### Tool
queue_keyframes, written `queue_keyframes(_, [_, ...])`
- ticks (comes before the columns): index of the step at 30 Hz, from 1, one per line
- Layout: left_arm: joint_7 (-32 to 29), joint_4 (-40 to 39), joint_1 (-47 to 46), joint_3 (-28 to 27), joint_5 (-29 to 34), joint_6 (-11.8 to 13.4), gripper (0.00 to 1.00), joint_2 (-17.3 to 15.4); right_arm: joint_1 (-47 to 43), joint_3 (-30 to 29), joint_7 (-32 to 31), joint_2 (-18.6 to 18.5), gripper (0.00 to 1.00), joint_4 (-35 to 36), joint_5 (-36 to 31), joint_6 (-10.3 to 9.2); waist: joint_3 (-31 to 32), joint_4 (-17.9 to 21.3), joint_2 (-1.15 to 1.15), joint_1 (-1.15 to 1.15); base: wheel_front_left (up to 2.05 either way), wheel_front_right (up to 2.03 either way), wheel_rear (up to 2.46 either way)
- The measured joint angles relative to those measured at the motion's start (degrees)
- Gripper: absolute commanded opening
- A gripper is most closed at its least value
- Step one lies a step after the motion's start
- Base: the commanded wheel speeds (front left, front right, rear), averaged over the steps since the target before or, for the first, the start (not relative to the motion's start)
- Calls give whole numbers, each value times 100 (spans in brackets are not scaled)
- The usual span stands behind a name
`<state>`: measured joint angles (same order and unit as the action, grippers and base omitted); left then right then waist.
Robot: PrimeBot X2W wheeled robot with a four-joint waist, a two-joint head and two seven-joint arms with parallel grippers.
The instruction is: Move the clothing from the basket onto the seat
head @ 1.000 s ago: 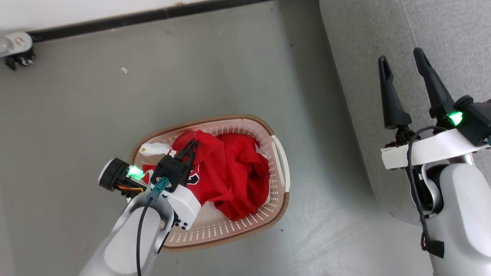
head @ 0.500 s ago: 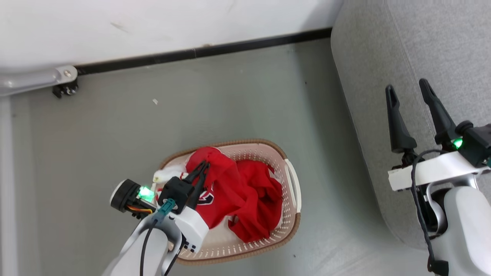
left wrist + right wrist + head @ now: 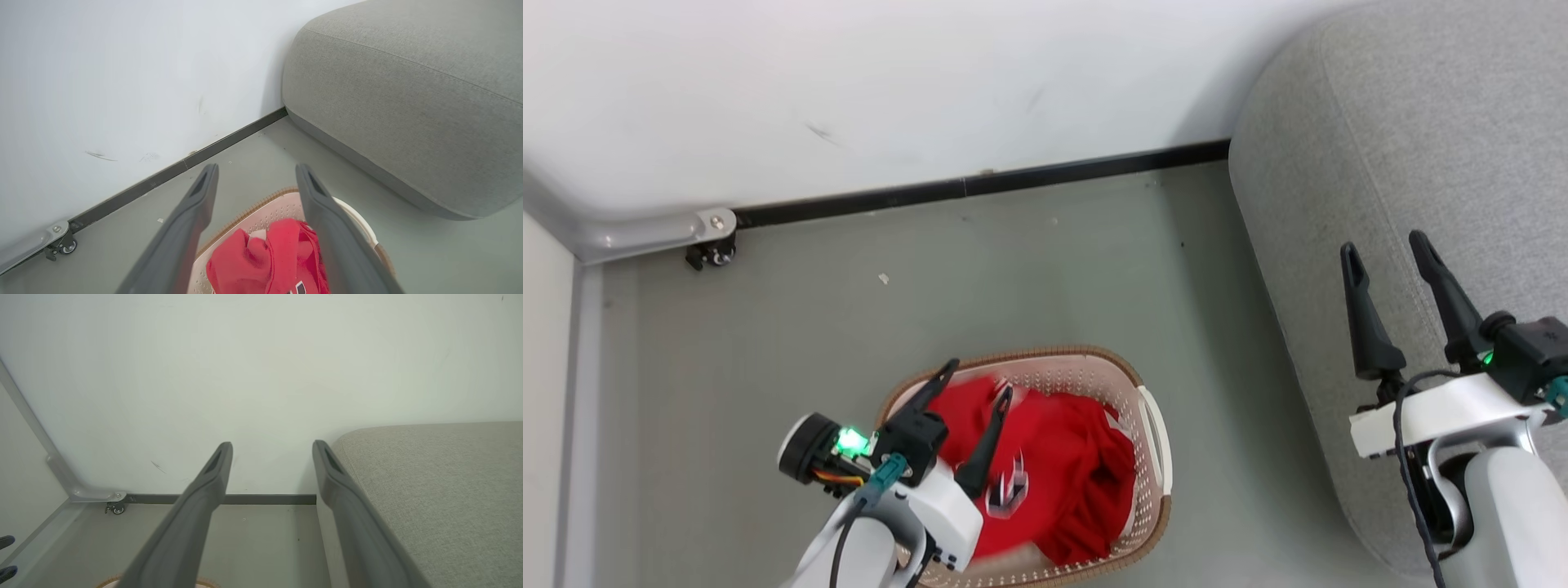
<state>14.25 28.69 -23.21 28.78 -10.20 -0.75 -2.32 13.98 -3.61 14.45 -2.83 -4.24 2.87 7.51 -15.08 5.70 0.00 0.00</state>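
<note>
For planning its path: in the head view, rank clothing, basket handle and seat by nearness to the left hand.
1. The clothing, just under the left hand.
2. The basket handle, to its right.
3. The seat, far right.

a scuffed white wall (image 3: 890,98) meets grey floor (image 3: 849,327) along a black baseboard (image 3: 980,185), by a castered metal leg (image 3: 707,237).

A plain room set up like a living space. A big grey sofa (image 3: 1405,163) stands against a bare white wall (image 3: 890,82) with a black skirting board (image 3: 1013,180). A laundry basket (image 3: 1086,377) of red clothes (image 3: 1078,457) sits on the smooth grey floor (image 3: 931,286). A metal frame on a small castor (image 3: 712,255) in the corner suggests a test room rather than a lived-in home.
</note>
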Motion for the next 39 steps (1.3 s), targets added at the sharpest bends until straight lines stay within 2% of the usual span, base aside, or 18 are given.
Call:
queue_keyframes(9, [3,-130,352,-67,-235,20,100,4,-281,-9,0,0,100,-1,-54,0,355,-23,0,0,0,0,0])
queue_keyframes(23, [3,-475,701,-660,-547,382,100,-2,-693,80,0,5,100,-9,-180,0,785,-74,0,0,0,0,0])
queue_keyframes(39, [3,-818,1175,-1437,-862,771,100,-246,-1146,257,0,24,100,-62,-204,0,1183,-160,0,0,0,0,0])
